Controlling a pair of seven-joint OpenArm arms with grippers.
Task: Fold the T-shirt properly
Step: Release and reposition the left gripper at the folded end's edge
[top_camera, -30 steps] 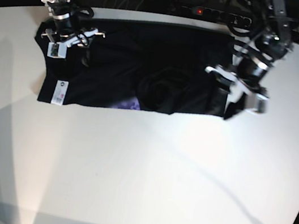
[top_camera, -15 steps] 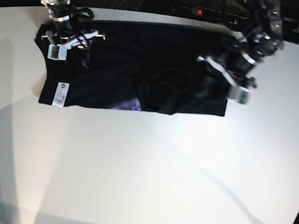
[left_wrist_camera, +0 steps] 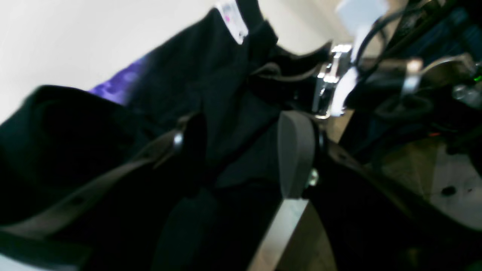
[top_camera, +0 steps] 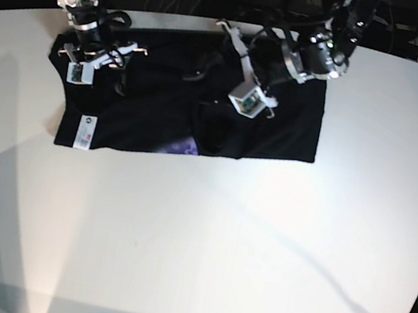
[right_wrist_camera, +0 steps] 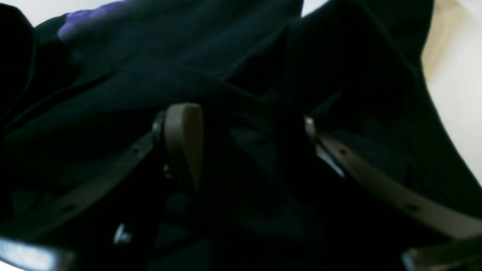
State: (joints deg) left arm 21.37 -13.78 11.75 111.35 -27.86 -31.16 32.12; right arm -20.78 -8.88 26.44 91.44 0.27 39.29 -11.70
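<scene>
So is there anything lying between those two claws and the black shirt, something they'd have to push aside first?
Nothing visible does. The T-shirt lies on the white table with no other object on or beside it. Both the left gripper and the right gripper are right over the cloth, jaws apart.

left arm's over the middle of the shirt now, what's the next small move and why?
Probably lower the left end effector and close on the bunched cloth in the middle of the T-shirt: its fingers stand apart with black fabric between them, and the shirt lies crumpled there, not flat.
</scene>
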